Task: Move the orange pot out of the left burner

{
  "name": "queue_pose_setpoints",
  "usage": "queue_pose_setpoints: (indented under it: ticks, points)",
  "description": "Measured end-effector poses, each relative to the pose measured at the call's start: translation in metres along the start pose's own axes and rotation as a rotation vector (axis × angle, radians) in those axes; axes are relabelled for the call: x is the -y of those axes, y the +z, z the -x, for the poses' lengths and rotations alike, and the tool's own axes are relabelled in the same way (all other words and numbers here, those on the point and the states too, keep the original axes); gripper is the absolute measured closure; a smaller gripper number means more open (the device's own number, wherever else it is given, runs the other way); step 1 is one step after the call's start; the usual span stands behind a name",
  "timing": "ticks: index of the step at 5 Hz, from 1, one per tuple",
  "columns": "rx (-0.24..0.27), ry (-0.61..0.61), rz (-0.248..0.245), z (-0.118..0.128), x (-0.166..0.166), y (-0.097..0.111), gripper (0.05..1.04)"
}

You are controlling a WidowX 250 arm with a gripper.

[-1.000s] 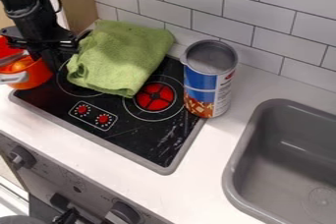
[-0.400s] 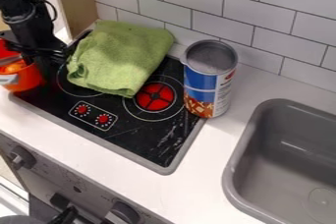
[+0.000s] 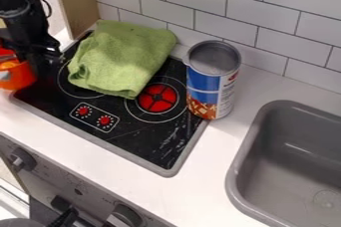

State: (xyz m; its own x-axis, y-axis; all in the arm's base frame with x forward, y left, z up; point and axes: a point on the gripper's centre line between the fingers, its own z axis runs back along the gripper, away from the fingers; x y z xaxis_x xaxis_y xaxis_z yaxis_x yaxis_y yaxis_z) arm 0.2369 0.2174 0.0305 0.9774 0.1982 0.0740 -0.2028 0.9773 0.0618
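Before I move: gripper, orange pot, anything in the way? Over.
Gripper beside the orange pot. Pot off the left burner, at the view's left edge. Green towel partly over that burner.

The black arm (image 3: 22, 17) stands nearly upright at the upper left of the camera view, its gripper (image 3: 41, 61) hanging below, pointed down near the left edge.

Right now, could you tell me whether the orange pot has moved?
Yes, the orange pot has shifted left, farther from the green cloth.
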Motion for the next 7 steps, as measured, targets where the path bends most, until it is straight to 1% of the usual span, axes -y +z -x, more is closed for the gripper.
queue_pose_setpoints:
  ticks: [1,2,4,5,6,7]
  points:
    - [0.014,-0.011,0.000,-0.001,0.000,-0.002,1.027]
    - [0.015,-0.028,0.021,0.001,0.006,-0.006,1.027]
    - [0.006,-0.055,0.036,0.004,0.007,-0.006,1.027]
    - [-0.009,-0.047,0.056,0.009,0.005,-0.005,1.027]
    - [-0.008,-0.042,0.053,0.005,0.001,-0.001,1.027]
    - [0.024,-0.034,0.052,0.003,-0.001,-0.001,1.027]
